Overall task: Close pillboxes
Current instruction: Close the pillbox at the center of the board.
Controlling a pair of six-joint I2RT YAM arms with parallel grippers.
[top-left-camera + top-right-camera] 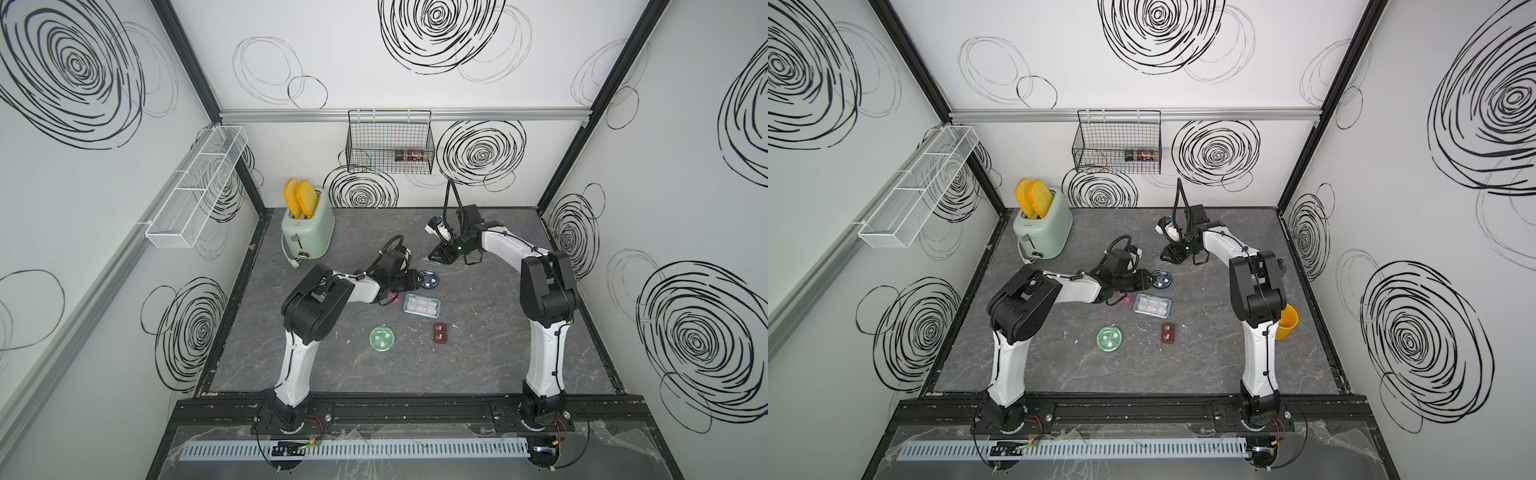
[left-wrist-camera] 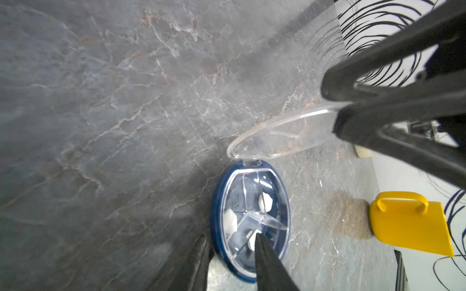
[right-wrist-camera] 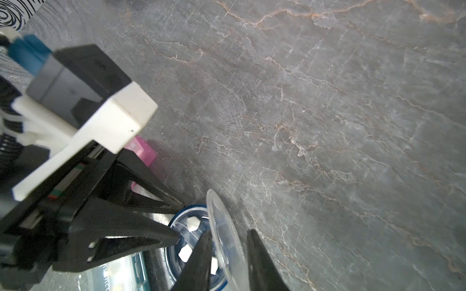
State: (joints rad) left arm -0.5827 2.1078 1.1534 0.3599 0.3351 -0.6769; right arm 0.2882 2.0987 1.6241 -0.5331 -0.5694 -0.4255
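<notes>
**Right gripper**: fingers set narrow, pinching the rim of the clear lid, which stands raised on its hinge.

**Left gripper**: fingers a little apart, one over the compartments and one outside the wall of the dark round pillbox. Its blue base lies flat on the grey table, with white tablets inside.

**Other pillboxes:** just beside it, under the left arm, is the pink pillbox. Nearer the robot are the blue-grey pillbox, the brown pillbox and the green round pillbox, each apart from the others.

**Yellow mug**: near the right-hand wall.
</notes>
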